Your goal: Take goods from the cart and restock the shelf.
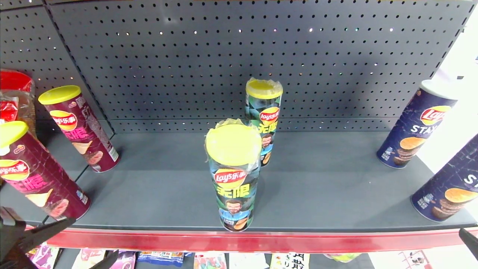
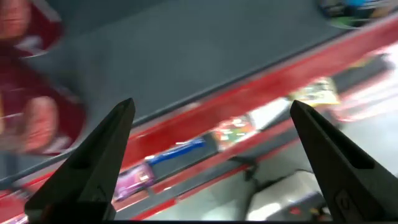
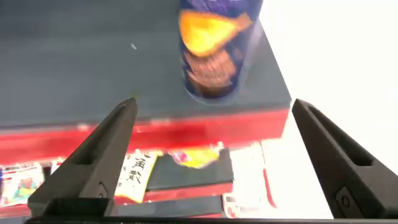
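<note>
**A:** Where do we have our left gripper (image 2: 211,104)?

**B:** Low, in front of the shelf (image 1: 317,186), near the left end of its red front rail (image 1: 298,241). Its fingers (image 2: 99,162) are spread wide, and we hold nothing between them.

**A:** And our right gripper (image 3: 214,104)?

**B:** Low too, at the rail's right end. Its fingers (image 3: 93,165) also stand wide apart and empty. Just past them we see the front blue can (image 3: 214,56), upright near the shelf's front edge.

**A:** What goods do we find on the shelf?

**B:** In the middle, two green cans with yellow lids, one behind the other. The front green can (image 1: 233,175) stands at the front edge. The rear green can (image 1: 263,119) is close to the pegboard back (image 1: 261,56). On the left we have the front maroon can (image 1: 33,175) and the rear maroon can (image 1: 80,129). On the right, the rear blue can (image 1: 414,127) stands behind the front one.

**A:** Do we see anything under the rail?

**B:** Coloured packets (image 1: 160,257) on the lower shelf.
</note>
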Tool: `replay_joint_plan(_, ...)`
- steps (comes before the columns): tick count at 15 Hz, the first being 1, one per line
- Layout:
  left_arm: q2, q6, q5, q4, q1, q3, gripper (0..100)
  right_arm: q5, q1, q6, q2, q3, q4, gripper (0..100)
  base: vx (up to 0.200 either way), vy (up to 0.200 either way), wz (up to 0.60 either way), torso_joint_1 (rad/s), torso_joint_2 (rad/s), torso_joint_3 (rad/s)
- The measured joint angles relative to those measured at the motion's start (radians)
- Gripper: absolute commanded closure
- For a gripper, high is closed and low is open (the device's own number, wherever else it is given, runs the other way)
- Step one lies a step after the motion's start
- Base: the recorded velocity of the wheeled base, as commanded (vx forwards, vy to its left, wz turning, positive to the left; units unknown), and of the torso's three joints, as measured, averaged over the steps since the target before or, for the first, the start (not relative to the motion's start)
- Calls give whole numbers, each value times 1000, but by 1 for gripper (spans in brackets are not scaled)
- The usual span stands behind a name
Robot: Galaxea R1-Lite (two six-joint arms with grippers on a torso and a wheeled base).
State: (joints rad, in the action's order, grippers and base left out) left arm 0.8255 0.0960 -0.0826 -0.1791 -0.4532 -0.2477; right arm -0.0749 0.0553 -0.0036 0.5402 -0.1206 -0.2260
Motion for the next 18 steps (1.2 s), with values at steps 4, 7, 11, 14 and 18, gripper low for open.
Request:
replay_joint_plan(4,-1,38,-37,-5,10,-15,0,-11,28,-13,-193,6,204,0,0,0,0,0,0,0)
replay_joint_plan(7,13,85,-48,-13,64,-37,0,-9,29,-39,-279,17,245,0,0,0,0,0,0,0)
replay_joint_plan(11,30,102,-50,-14,117,-50,0,-13,29,-55,-338,38,253,0,0,0,0,0,0,0)
replay_joint_plan(14,33,104,-51,-14,120,-53,0,-12,29,-56,-351,45,253,0,-200,0,0,7,2,2)
replay_joint_plan(18,30,141,-53,-14,120,-53,0,-14,31,-57,-389,72,253,0,0,0,0,0,0,0)
